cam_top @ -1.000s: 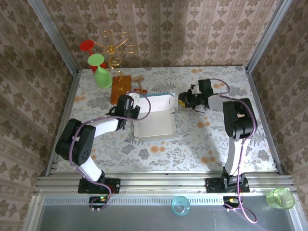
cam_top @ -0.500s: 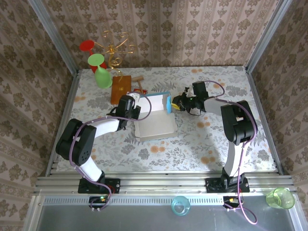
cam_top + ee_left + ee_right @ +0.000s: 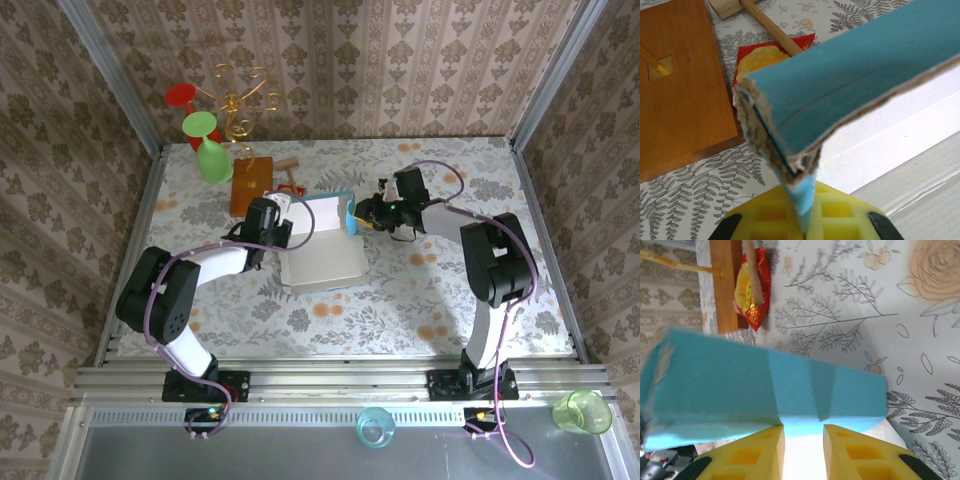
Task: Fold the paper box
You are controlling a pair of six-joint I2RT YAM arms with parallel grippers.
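The paper box (image 3: 322, 258) lies mid-table with its white inner side up and a light-blue flap (image 3: 346, 212) standing at its far right corner. My left gripper (image 3: 276, 218) is at the box's far left corner. In the left wrist view its yellow fingers (image 3: 840, 212) are shut on a thin blue flap tip (image 3: 807, 192) below the blue wall (image 3: 860, 80). My right gripper (image 3: 364, 216) is against the raised flap. In the right wrist view its fingers (image 3: 855, 450) stand apart, with the blue flap (image 3: 765, 385) across their tips and white card showing in the gap.
An orange-brown wooden board (image 3: 250, 182), a red packet (image 3: 765, 52) and a wooden mallet (image 3: 288, 164) lie just behind the box. A gold stand with red and green cups (image 3: 212, 140) is at the far left. Two cups (image 3: 375, 427) sit below the table's near rail.
My right gripper has moved left up to the box, and the right flap has gone from lying low to standing with its blue side outward. Its jaws have widened slightly. The left gripper has held still.
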